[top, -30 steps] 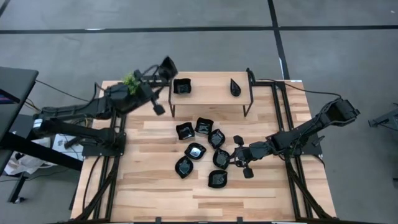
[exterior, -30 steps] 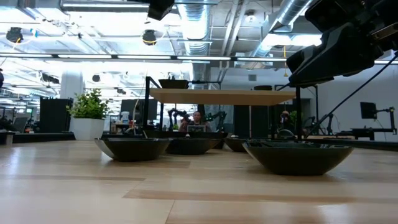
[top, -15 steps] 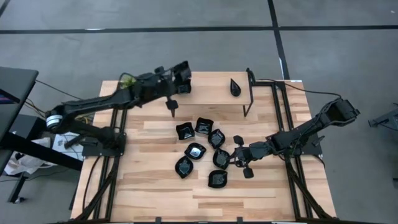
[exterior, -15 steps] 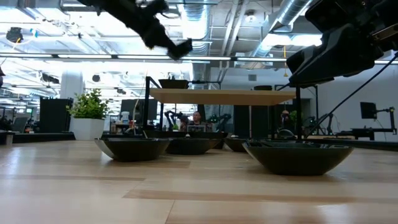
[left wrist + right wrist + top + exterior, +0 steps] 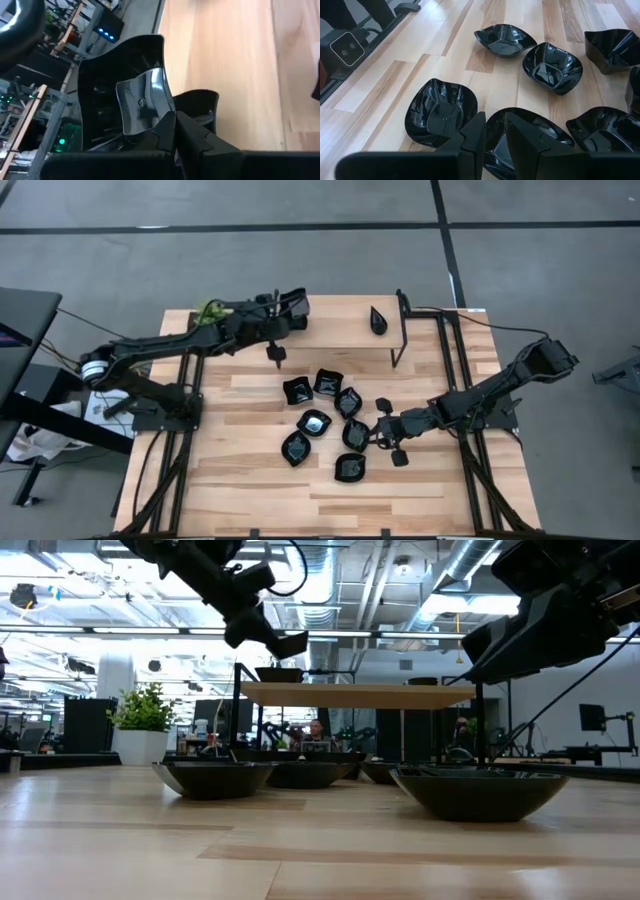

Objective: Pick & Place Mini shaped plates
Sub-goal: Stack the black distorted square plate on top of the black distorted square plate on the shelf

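My left gripper (image 5: 290, 305) is shut on a square glossy black plate (image 5: 135, 90) and holds it over the left end of the wooden shelf (image 5: 340, 325). In the low view the held plate (image 5: 290, 642) hangs just above another black plate (image 5: 279, 673) that rests on the shelf. A teardrop plate (image 5: 378, 320) lies at the shelf's right end. Several black plates (image 5: 313, 422) lie in a cluster on the table. My right gripper (image 5: 383, 430) hovers above the cluster's right side, its fingers (image 5: 475, 135) a little apart and empty. My left gripper pinches the square plate's near wall (image 5: 155, 127), one finger inside the dish (image 5: 166, 129) and one outside it (image 5: 200, 107). The fingers come roughly level from the table's left. The plate is lifted clear of the shelf, its hollow side up.
The shelf stands on black legs (image 5: 277, 355) at the table's far side. A small green plant (image 5: 210, 310) stands at the far left corner, beside the left arm. Bare wood lies at the table's near edge (image 5: 250, 500) and left of the cluster.
My left gripper has carried the square plate from beyond the shelf's far left corner toward the table's right and down, and now holds it just above the shelf's left end. The right arm has kept still.
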`<control>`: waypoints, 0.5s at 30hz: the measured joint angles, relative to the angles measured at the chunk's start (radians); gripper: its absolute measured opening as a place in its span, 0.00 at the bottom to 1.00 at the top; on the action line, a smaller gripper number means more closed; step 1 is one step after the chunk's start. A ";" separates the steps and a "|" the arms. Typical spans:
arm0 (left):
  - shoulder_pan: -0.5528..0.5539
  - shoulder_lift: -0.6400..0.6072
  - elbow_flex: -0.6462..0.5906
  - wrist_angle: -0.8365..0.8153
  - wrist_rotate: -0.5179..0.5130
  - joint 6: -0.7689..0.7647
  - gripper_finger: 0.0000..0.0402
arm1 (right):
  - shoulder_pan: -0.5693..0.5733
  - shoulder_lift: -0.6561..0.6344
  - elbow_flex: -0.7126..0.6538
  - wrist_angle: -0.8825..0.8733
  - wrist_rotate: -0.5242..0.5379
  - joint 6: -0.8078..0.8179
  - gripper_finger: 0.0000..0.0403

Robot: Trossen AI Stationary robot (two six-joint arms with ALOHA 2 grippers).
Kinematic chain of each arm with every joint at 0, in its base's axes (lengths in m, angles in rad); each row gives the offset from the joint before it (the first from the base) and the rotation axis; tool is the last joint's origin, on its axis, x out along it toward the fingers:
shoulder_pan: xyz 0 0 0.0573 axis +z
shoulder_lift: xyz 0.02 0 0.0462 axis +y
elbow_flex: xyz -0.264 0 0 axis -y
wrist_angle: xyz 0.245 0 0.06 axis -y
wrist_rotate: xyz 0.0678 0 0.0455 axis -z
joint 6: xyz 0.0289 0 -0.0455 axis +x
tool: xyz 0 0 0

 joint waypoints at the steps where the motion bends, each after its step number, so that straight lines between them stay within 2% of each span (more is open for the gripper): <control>1: 0.000 -0.009 -0.008 -0.007 0.000 0.000 0.02 | 0.000 0.000 0.000 -0.001 0.000 0.000 0.17; 7: 0.002 -0.025 -0.034 -0.069 0.055 0.001 0.03 | 0.000 0.000 0.000 -0.001 0.000 0.000 0.17; 15: 0.002 -0.023 -0.035 -0.082 0.044 0.026 0.02 | 0.000 0.000 0.000 0.007 0.000 0.000 0.17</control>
